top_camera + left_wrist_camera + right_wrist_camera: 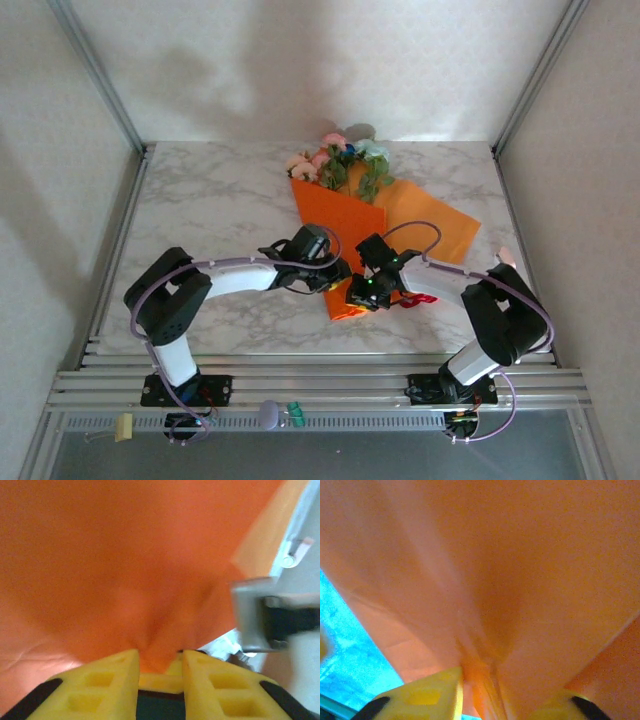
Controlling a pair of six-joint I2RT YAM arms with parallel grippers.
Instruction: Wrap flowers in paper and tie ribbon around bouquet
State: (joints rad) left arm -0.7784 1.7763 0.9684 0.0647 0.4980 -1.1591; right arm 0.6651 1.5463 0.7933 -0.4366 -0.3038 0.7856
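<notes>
Two end effectors (160, 656) (496, 675) at orange paper (345, 215)

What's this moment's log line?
slim orange paper-cone bouquet: lying flat | left gripper, right gripper: fingers straddle its paper | thin red ribbon: beside cone, untied

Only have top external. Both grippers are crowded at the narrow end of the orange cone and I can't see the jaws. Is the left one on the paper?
Observer: Left wrist view: the paper bunches to a point between the yellow fingers of the left gripper.
Operator: Clamped?
Observer: Can't tell; the fingers stand slightly apart with paper filling the gap.
Operator: Right one?
Observer: Right wrist view: a crease of the paper runs down into the right gripper, its fingers clearly apart.
</notes>
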